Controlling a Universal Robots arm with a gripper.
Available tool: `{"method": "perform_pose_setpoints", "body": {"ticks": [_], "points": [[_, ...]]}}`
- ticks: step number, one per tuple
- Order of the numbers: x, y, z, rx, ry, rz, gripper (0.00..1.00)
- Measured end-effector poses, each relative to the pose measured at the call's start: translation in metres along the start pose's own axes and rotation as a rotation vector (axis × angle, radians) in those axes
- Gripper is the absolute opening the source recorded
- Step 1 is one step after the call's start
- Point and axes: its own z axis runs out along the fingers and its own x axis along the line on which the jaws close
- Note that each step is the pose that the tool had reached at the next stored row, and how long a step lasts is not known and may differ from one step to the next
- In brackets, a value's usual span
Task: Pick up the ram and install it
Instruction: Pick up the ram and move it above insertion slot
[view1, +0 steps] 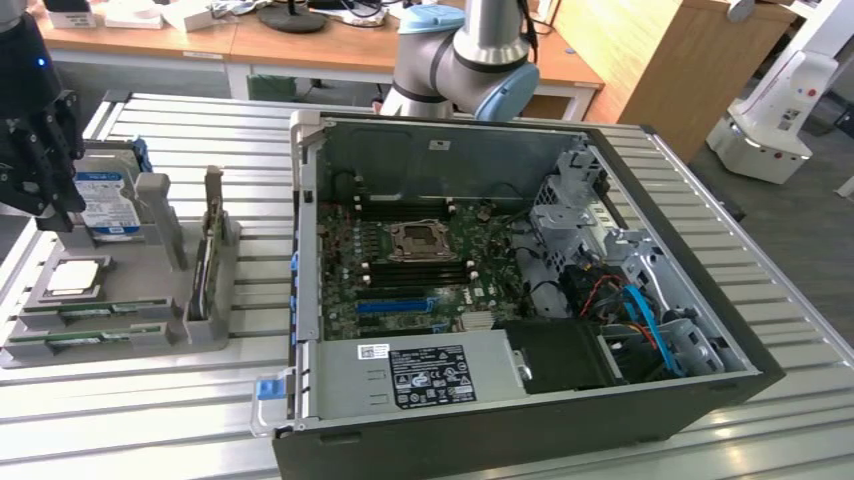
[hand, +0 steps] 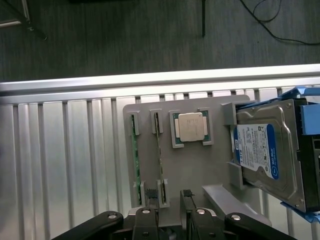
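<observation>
Spread jaws, holding nothing, hover at the edge of the grey holder (hand: 210, 170), which sits on the desk (hand: 60, 160) beside the computer case (view1: 534, 430). The ram (hand: 159, 150) stands on edge in its slot, a second stick (hand: 134, 160) just beside it and the CPU chip (hand: 192, 127) close on the other side. I judge the danger is misalignment: a jaw landing on the thin board's edge could chip it or nudge its neighbour.

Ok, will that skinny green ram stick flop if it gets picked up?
Probably not: the ram stick looks like a flat, hard board, so likely stiff. It is thin, so likely light. It stands on its narrow edge in the gray holder, so without those slots it would likely tip.
</observation>
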Motion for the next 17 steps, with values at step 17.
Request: {"method": "perform_pose_setpoints", "body": {"ticks": [17], "points": [[0.000,-0.0008,0.0181,0.0000,0.0000,0.000,0.31]]}}
